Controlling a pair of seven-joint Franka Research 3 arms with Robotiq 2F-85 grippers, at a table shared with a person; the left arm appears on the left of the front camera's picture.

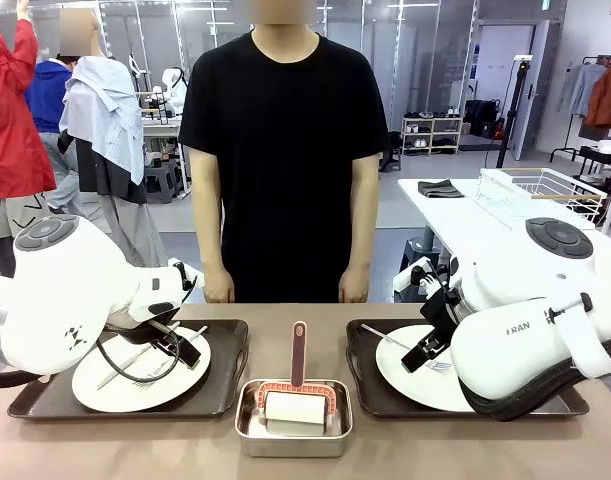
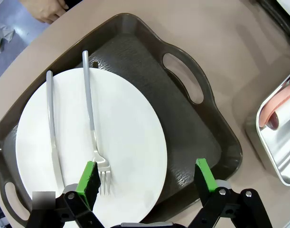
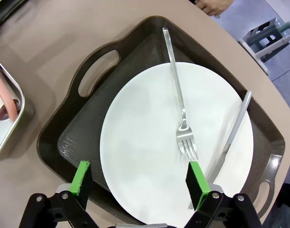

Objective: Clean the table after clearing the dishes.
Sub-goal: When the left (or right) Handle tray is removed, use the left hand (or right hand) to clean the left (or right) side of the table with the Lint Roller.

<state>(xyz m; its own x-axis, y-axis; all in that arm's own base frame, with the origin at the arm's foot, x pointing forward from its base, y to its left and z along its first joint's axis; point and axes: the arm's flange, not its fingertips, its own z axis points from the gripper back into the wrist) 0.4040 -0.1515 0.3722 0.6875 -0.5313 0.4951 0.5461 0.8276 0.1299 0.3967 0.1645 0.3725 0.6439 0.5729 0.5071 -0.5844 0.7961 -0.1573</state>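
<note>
Two white plates sit on dark brown handled trays on the beige table [image 1: 295,315]. The left plate [image 1: 135,375] carries a knife [image 2: 52,128] and a fork [image 2: 92,128] on its tray [image 2: 182,118]. My left gripper [image 2: 147,180] hovers open above that plate's near edge. The right plate [image 3: 173,142] on its tray [image 3: 83,128] holds a fork [image 3: 180,109] and a knife [image 3: 232,135]. My right gripper [image 3: 141,183] hangs open over it. In the front view both arms lean in over their trays, the right gripper [image 1: 430,345] partly hiding the right plate [image 1: 405,375].
A small steel tin [image 1: 293,420] with a pink-handled roller [image 1: 297,385] stands at the near middle between the trays. A person [image 1: 285,150] stands at the far edge, hands down. A white side table with a wire rack [image 1: 540,195] is at the back right.
</note>
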